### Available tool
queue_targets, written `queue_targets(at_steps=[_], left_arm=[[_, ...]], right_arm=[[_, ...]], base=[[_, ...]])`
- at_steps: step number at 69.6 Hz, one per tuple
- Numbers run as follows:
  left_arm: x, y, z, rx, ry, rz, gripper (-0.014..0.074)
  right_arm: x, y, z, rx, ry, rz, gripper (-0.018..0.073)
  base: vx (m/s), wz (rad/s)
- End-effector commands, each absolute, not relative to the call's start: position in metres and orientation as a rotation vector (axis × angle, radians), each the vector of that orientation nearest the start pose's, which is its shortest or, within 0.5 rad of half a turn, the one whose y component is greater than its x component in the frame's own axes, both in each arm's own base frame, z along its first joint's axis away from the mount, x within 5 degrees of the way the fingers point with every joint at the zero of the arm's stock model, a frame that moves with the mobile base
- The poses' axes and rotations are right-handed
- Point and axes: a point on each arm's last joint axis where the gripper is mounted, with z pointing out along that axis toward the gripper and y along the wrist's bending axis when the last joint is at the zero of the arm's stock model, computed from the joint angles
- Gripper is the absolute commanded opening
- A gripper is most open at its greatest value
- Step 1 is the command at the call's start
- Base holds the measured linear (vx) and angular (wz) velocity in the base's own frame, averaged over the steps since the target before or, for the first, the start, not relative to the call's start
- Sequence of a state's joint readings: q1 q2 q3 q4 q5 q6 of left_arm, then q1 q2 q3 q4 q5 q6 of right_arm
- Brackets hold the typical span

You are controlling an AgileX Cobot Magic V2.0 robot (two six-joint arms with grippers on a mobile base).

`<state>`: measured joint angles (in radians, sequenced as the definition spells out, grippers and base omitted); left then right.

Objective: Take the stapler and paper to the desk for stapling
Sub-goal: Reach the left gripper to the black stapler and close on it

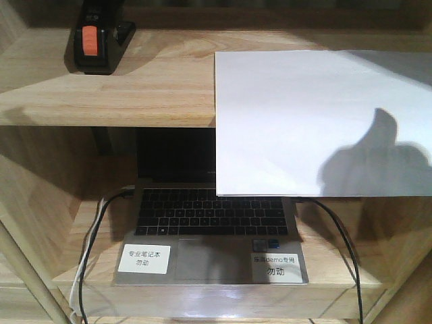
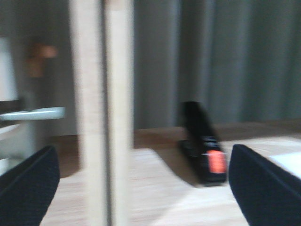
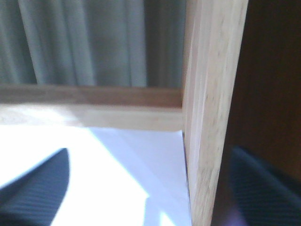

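Note:
The black stapler (image 1: 100,42) with its orange-red patch stands at the back left of the upper shelf board. The white paper (image 1: 317,121) lies on the right of that board and overhangs its front edge. The blurred left wrist view shows the stapler (image 2: 204,146) ahead and to the right, just inside the right finger; my left gripper (image 2: 143,197) is open and holds nothing. My right gripper (image 3: 150,197) is open too, still in front of the shelf, facing the paper (image 3: 117,169). The desk is out of view.
A vertical wooden post (image 2: 101,113) stands close in front of the left gripper. An upright shelf panel (image 3: 211,113) rises between the right gripper's fingers at the paper's right edge. A laptop (image 1: 212,233) with cables sits on the lower shelf.

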<state>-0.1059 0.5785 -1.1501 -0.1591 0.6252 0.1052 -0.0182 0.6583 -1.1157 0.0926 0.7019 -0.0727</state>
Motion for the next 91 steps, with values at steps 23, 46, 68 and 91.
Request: queue_targets(at_steps=[23,46,68,91], left_arm=[[0.069,-0.052,0.494,0.482,1.416,-0.509,0.0677],[0.106,-0.096,0.482,0.633,1.472,-0.552,0.0664],[0.127,-0.112,0.475,0.603,1.520,-0.579,0.0659],[0.130,-0.113,0.475,0.540,1.546,-0.624,0.0646]], right_arm=[[0.093,0.003,0.474,-0.022,1.636,0.034,0.0643],[0.093,0.003,0.473,-0.027,1.646,0.032,0.0498],[0.093,0.003,0.473,-0.027,1.646,0.032,0.0452],[0.093,0.003,0.473,-0.027,1.646,0.032,0.0452]], base=[[0.00,0.00],[0.00,0.00],[0.00,0.00],[0.00,0.00]])
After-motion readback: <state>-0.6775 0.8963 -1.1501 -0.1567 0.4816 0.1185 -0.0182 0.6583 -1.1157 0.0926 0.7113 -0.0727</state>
